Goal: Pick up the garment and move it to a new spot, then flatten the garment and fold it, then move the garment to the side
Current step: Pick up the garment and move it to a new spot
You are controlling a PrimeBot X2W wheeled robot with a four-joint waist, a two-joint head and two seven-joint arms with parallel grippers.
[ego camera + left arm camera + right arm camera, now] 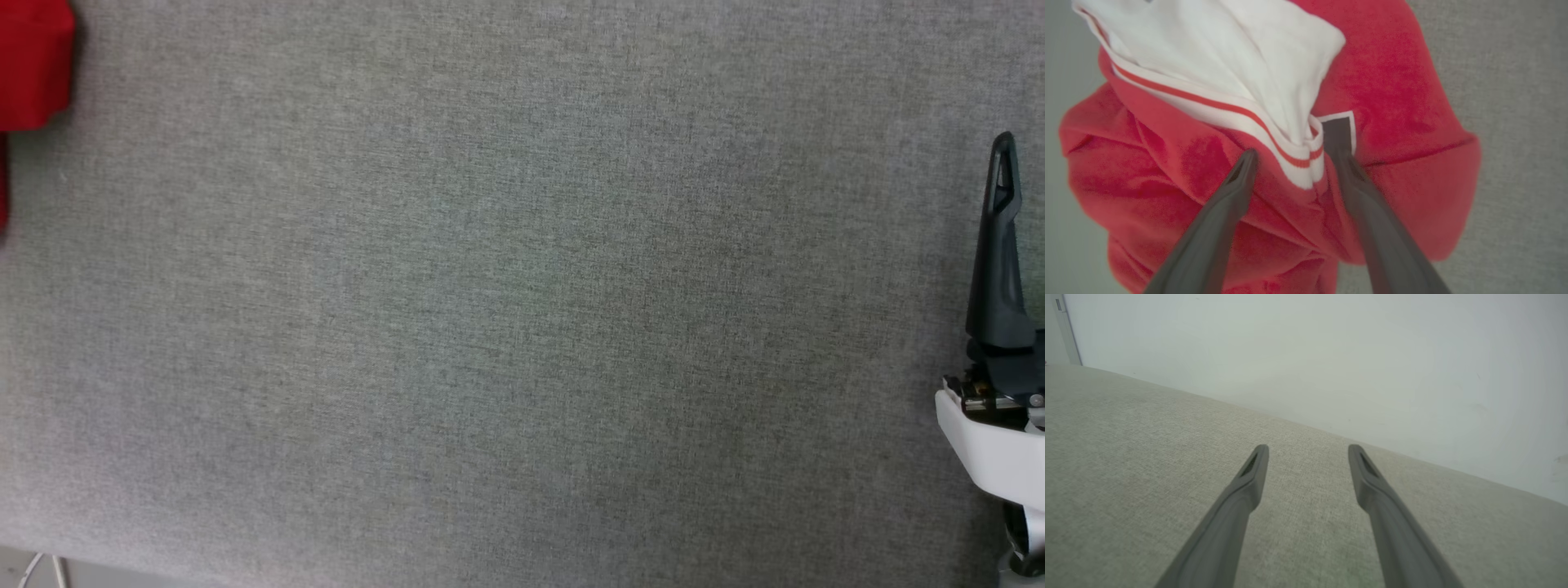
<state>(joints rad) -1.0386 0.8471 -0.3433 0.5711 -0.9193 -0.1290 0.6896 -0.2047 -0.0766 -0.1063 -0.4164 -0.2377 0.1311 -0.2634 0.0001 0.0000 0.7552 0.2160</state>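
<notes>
The garment (1392, 81) lies bunched on the grey table, red with a white sleeve (1229, 53) and striped trim on top, and part of a black white-outlined character showing. My left gripper (1294, 151) hovers open right over it, its fingers on either side of the striped sleeve hem. I cannot tell whether they touch the cloth. In the head view only a red corner of the garment (33, 65) shows at the top left. My right gripper (1308, 451) is open over bare table, holding nothing. One of its fingers (998, 261) stands at the head view's right edge.
The grey fabric-covered table (522, 327) spans the head view, and its near edge (98, 563) runs along the lower left, with a pale cable (41, 567) below it. In the right wrist view a plain pale wall (1331, 355) rises beyond the table's far edge.
</notes>
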